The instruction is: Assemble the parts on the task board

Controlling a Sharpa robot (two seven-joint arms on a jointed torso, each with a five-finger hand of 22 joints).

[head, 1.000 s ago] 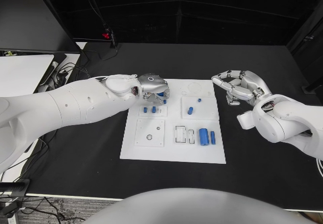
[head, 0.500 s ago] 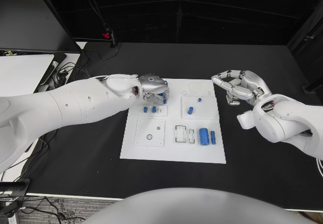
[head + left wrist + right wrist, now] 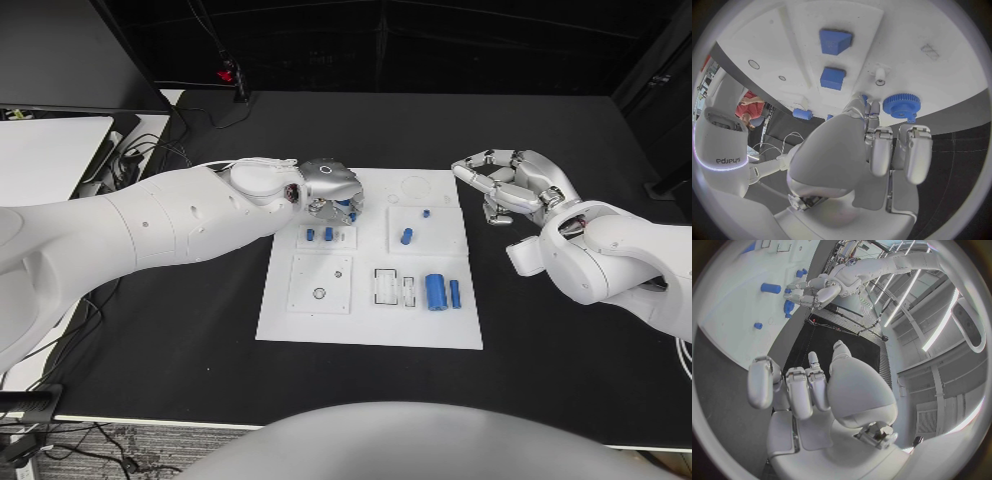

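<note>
The white task board [image 3: 368, 322] lies in the middle of the table. My left hand [image 3: 323, 184] hovers over its far left corner and pinches a small blue piece [image 3: 343, 205] at its fingertips. In the left wrist view a blue gear [image 3: 901, 105] sits just past the fingertips [image 3: 880, 134], close to a small white peg [image 3: 879, 75] and two blue blocks [image 3: 833, 78]. My right hand [image 3: 513, 186] hangs over the black table beside the board's far right corner, fingers half curled and apart, holding nothing.
On the board lie two small blue blocks [image 3: 319, 234], a blue cylinder [image 3: 408, 237], a small blue piece [image 3: 427, 213] and two longer blue cylinders [image 3: 444, 293] beside empty slots [image 3: 391, 287]. A white side table [image 3: 51, 150] stands at the left.
My left hand has shifted very slightly over the board's far left corner. The right hand has stayed where it was.
</note>
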